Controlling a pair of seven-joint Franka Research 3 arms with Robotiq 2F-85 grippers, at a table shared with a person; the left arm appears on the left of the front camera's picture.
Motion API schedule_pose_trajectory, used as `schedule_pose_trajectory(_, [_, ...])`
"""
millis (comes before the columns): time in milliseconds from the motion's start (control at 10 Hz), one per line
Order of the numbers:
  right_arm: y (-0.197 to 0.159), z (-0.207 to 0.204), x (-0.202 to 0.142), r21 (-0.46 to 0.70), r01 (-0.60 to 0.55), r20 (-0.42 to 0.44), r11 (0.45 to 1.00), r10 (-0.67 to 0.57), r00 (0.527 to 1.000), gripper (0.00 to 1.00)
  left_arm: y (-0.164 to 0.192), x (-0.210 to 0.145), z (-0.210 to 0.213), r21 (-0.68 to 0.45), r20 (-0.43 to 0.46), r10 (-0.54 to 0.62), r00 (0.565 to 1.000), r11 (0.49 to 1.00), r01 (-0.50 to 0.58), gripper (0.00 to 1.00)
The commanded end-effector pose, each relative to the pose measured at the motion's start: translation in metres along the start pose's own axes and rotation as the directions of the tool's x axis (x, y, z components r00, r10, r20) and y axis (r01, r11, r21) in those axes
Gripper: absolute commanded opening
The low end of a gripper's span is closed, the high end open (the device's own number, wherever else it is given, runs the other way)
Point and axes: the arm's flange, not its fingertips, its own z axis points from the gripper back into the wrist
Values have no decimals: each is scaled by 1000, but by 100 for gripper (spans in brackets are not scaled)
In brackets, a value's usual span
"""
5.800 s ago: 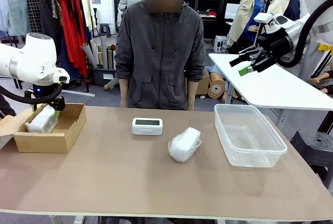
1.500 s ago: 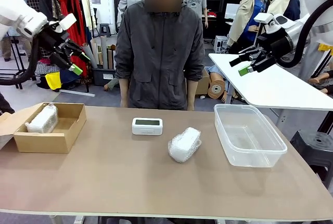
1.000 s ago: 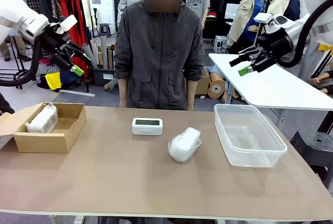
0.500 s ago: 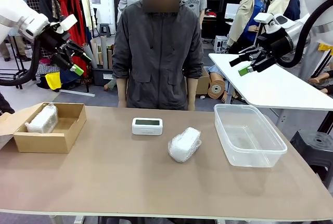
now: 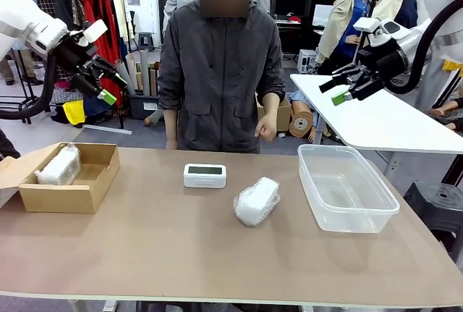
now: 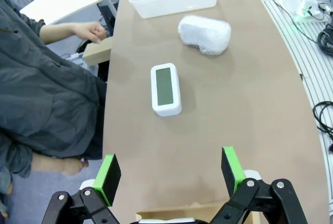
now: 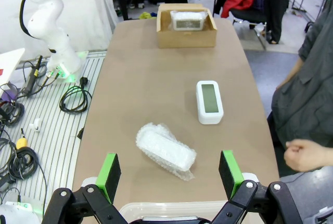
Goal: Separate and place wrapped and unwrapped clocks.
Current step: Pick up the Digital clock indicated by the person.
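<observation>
A bare white digital clock (image 5: 205,175) with a grey-green screen lies at the table's middle, also seen in the wrist views (image 6: 166,89) (image 7: 209,102). Right of it rests a bubble-wrapped bundle (image 5: 257,200) (image 6: 205,34) (image 7: 166,152). Another wrapped bundle (image 5: 58,166) (image 7: 188,20) lies inside the cardboard box (image 5: 92,190) at the left. My left gripper (image 5: 107,84) hangs open high above the box, nothing between its fingers (image 6: 107,178). My right gripper (image 5: 338,87) is open too, raised above the far right, empty.
A clear plastic tub (image 5: 362,214) (image 6: 173,5) stands at the table's right. A person in a grey jacket stands at the far edge, one hand (image 5: 266,128) raised near the waist. A white table (image 5: 383,120) stands behind at the right.
The person's hand has come up in front of the body. Both arms have stayed still over the last second; earlier the left arm rose from the box, leaving a bundle in it.
</observation>
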Motion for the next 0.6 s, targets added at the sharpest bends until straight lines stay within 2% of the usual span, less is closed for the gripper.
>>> schedule_pose_trajectory(0, [0, 0, 2, -1, -4, -3, 1000, 4, 1000, 100, -3, 1, 1, 4, -12, -2, 1000, 1000, 2, 100])
schedule_pose_trajectory(500, [0, 0, 2, -1, -4, -3, 1000, 4, 1000, 100, -3, 1, 1, 4, -12, -2, 1000, 1000, 2, 100])
